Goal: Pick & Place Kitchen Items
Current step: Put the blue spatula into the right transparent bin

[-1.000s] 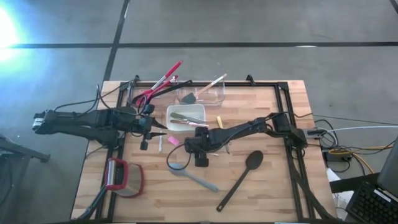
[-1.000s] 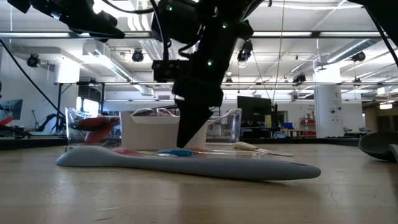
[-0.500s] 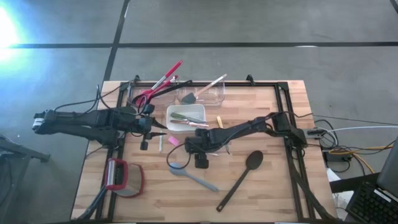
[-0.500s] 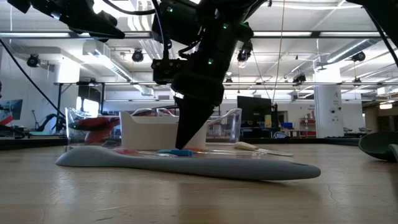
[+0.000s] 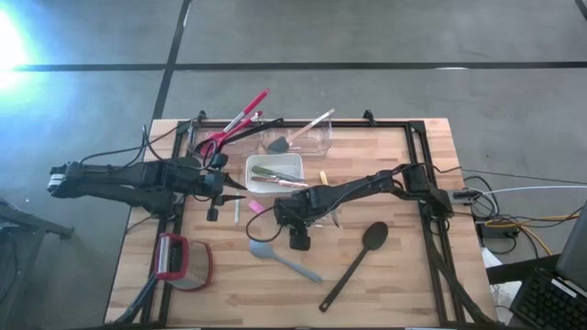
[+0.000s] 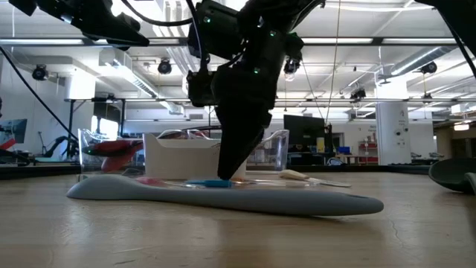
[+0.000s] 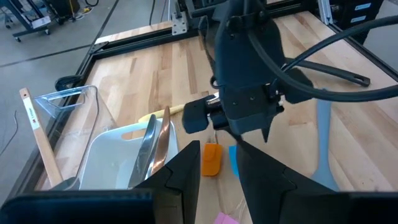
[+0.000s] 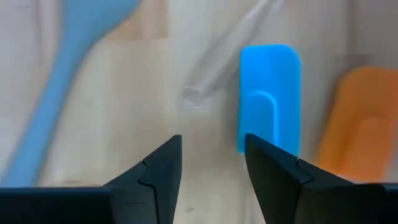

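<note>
My right gripper (image 5: 292, 223) is open and points down just above the table, close over a small blue piece (image 8: 268, 96), which lies flat beside an orange piece (image 8: 360, 118). Its fingers (image 6: 232, 167) touch nothing. The grey-blue spatula (image 5: 284, 261) lies flat just nearside of it. The black spoon (image 5: 358, 261) lies to the right. The white dish (image 5: 273, 172) holds shiny metal knives (image 7: 155, 140). The red-handled tongs lean in a clear tub at the far left. My left gripper (image 5: 240, 192) is open and empty, hovering left of the dish.
A second clear tub (image 5: 298, 137) holding a wooden-handled spatula stands behind the dish. A red-and-grey gadget (image 5: 183, 261) lies at the near left. A pink piece (image 5: 255, 209) and a yellow piece (image 5: 323, 179) lie near the dish. A black frame rims the table.
My right gripper has shifted a little toward the table's near edge and tipped, staying low over the small blue piece. Its fingers stay open. Nothing on the table has moved.
</note>
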You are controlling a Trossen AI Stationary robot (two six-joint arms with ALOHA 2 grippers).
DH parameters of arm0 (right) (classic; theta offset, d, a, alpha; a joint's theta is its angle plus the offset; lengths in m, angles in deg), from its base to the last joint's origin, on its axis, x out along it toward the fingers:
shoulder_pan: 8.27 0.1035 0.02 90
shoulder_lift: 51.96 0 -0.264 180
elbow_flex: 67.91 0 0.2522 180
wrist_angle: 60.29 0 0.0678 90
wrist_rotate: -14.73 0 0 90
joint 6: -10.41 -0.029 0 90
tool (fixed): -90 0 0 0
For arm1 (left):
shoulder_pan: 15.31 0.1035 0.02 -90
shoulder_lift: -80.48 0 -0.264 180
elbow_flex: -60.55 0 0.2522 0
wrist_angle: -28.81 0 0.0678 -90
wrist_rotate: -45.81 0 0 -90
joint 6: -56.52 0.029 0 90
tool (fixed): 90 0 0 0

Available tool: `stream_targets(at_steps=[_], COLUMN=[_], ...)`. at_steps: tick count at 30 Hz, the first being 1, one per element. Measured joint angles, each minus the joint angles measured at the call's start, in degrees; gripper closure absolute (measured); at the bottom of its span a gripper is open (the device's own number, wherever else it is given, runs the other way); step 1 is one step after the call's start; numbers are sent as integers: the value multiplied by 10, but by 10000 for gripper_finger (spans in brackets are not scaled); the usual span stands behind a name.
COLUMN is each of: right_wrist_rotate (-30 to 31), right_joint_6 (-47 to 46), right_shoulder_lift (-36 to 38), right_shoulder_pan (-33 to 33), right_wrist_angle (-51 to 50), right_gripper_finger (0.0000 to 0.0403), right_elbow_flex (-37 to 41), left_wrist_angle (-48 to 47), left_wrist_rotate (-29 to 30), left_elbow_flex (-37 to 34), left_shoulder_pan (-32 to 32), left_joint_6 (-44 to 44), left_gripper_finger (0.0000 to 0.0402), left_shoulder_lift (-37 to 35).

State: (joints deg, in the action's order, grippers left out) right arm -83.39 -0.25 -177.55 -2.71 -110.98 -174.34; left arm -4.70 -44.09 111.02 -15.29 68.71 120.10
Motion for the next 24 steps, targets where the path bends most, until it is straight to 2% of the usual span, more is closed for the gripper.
stream_targets(at_steps=[2,5,9,18,24], right_wrist_rotate=[-23,-22,29,92,98], right_joint_6=[-6,-5,8,44,56], right_shoulder_lift=[0,-3,-2,-2,-8], right_shoulder_pan=[3,9,9,9,-11], right_wrist_angle=[-4,-7,-6,0,7], right_gripper_finger=[241,247,251,252,252], right_elbow_flex=[0,-1,-12,-37,-36], left_wrist_angle=[0,0,0,0,0], left_wrist_rotate=[0,0,0,0,0], left_elbow_flex=[0,0,0,0,0], left_shoulder_pan=[0,0,0,0,0], left_joint_6=[0,0,1,1,1], left_gripper_finger=[293,293,293,293,293], left_shoulder_lift=[0,0,0,0,0])
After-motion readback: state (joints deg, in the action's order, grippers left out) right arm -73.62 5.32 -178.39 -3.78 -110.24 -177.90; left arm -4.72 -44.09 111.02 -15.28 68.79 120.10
